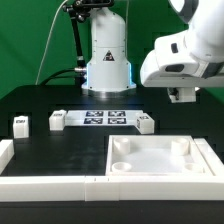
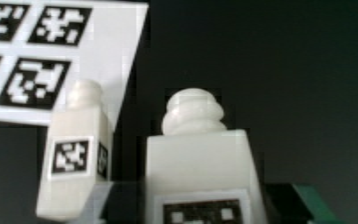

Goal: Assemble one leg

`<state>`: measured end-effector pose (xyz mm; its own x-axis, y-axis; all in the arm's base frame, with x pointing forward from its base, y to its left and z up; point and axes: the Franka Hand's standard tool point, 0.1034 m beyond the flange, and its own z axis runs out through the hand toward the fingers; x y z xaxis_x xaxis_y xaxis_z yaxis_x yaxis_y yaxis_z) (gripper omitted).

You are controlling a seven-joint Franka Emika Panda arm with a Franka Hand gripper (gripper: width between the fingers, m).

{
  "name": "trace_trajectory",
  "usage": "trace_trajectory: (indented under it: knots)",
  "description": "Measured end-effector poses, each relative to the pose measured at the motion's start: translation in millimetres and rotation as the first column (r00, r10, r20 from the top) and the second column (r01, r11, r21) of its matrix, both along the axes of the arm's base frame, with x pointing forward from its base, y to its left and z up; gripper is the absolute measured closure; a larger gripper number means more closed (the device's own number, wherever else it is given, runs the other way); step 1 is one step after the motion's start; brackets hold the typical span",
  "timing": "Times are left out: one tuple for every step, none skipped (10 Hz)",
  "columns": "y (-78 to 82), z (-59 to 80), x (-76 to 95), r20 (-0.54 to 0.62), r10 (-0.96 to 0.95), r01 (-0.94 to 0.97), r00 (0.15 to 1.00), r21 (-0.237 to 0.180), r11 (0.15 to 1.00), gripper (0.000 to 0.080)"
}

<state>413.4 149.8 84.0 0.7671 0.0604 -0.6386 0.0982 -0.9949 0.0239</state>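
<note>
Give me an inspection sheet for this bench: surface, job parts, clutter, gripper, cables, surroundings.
Surface: black table, nothing spilled seen.
Job's things: one leg far at the exterior view's left; a leg and a leg at the marker board's two ends; tray nearer the camera.
Clutter: white rails along the table's edges.
Grippers: gripper raised at the exterior view's right; open or shut unclear.
Cables: dark cable beside the robot base.
Surroundings: green backdrop.

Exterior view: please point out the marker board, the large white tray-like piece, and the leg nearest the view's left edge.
Marker board (image 1: 100,118): exterior view, middle of its tagged top face.
Tray-like piece (image 1: 160,162): exterior view, bare flat middle.
Leg (image 1: 20,124): exterior view, middle of its visible face.
</note>
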Motion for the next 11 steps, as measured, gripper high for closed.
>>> trace_trajectory:
  knots:
    - [0.1,0.5,-0.5,0.058,-0.002,0.001,0.998,0.009,1.000,0.0512]
    - [1.0,0.7,5.4,0.144,-0.002,-0.002,0.990,0.027,1.000,0.0512]
    - [-3.6,9.2,14.7,0.202,0.020,-0.031,0.979,0.052,0.998,0.0512]
    - [-6.7,15.2,30.3,0.302,0.025,-0.049,0.953,0.072,0.996,0.0512]
    - [-8.9,19.7,37.8,0.379,0.030,-0.066,0.925,0.083,0.994,0.0512]
    - [-7.0,18.0,38.7,0.447,0.023,-0.072,0.894,0.093,0.993,0.0512]
    - [-5.4,17.3,42.1,0.537,0.010,-0.081,0.843,0.109,0.991,0.0512]
    - [-5.5,16.8,41.0,0.601,-0.001,-0.089,0.799,0.120,0.989,0.0512]
    - [-5.0,15.3,40.8,0.641,-0.009,-0.095,0.767,0.127,0.987,0.0512]
    - [-3.4,15.4,46.7,0.713,-0.024,-0.111,0.701,0.143,0.983,0.0512]
    - [-7.4,15.2,53.0,0.757,-0.012,-0.149,0.654,0.145,0.978,0.0512]
